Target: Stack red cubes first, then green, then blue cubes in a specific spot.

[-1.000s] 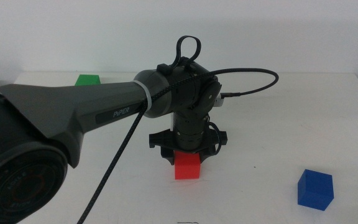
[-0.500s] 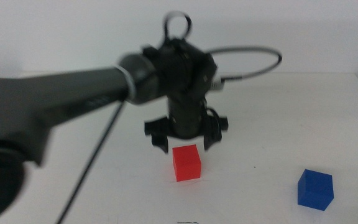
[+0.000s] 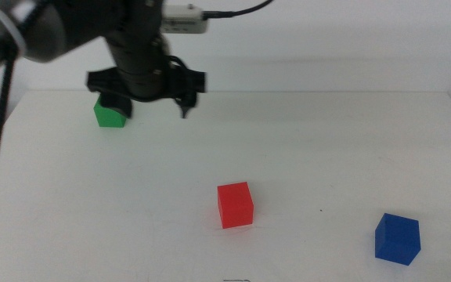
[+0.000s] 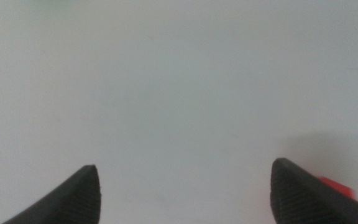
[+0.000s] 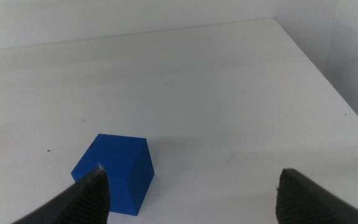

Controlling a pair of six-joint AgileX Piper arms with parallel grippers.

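Red cube [image 3: 235,204] sits alone on the white table [image 3: 327,149], just below centre. Green cube [image 3: 110,112] at 10 o'clock from it, far back; blue cube [image 3: 397,238] at 4 o'clock. Left gripper [image 3: 149,102] hangs raised just beside the green cube, jaws wide, empty. Right gripper [image 5: 191,186] (off the middle view) spread wide near the blue cube, empty.
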